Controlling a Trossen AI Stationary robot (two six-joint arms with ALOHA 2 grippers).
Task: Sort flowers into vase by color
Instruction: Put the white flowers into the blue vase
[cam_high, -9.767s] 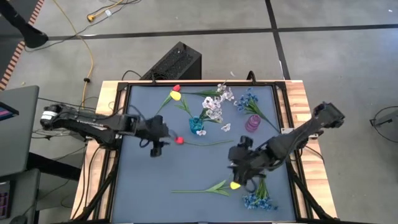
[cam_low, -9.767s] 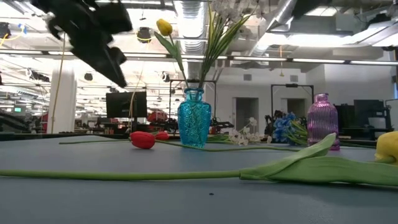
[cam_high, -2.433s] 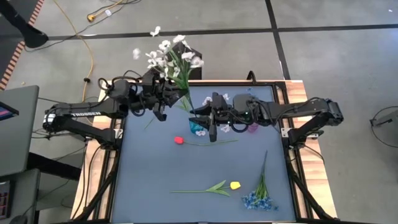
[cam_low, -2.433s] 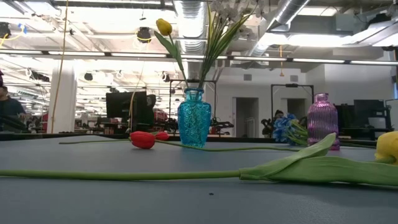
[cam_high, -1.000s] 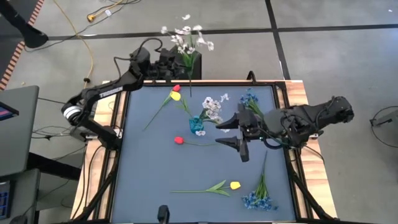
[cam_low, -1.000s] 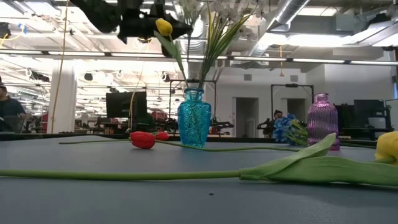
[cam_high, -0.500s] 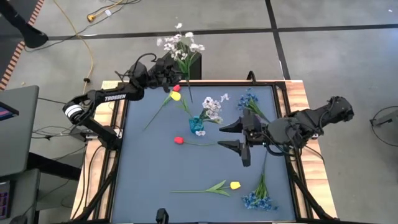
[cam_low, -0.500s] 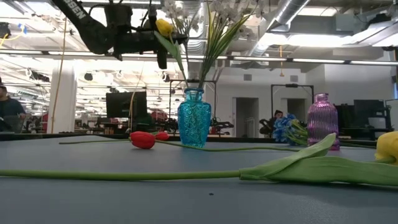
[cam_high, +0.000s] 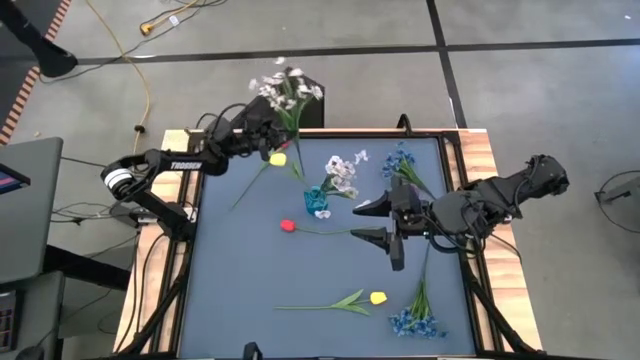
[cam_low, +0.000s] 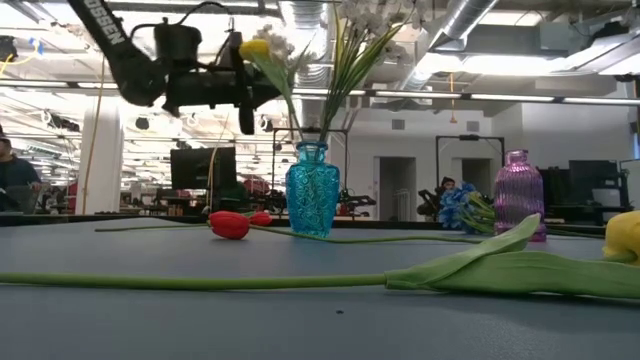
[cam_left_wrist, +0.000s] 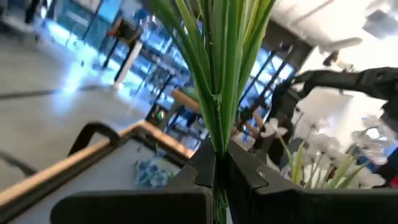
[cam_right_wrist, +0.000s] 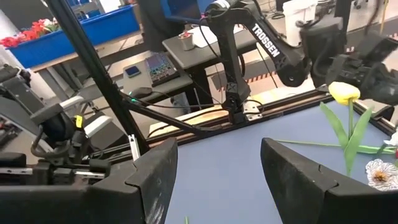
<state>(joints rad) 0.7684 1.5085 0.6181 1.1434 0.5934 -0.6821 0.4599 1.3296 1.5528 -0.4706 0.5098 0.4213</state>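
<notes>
reaching over the far edge, left claw (cam_high: 272, 140) pinches white spray (cam_high: 285, 88).

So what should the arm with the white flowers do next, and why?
Probably carry the white flower spray toward the blue vase. The left tool, shut on its stems, is near the table's far edge, and the vase already has white blossoms.

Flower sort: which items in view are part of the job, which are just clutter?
Job:
white blossom spray in left gripper
blue vase holding yellow tulip
purple vase
red tulip
loose yellow tulip
blue blossom spray
right gripper, open

Clutter:
black box behind table
yellow cable on floor
</notes>
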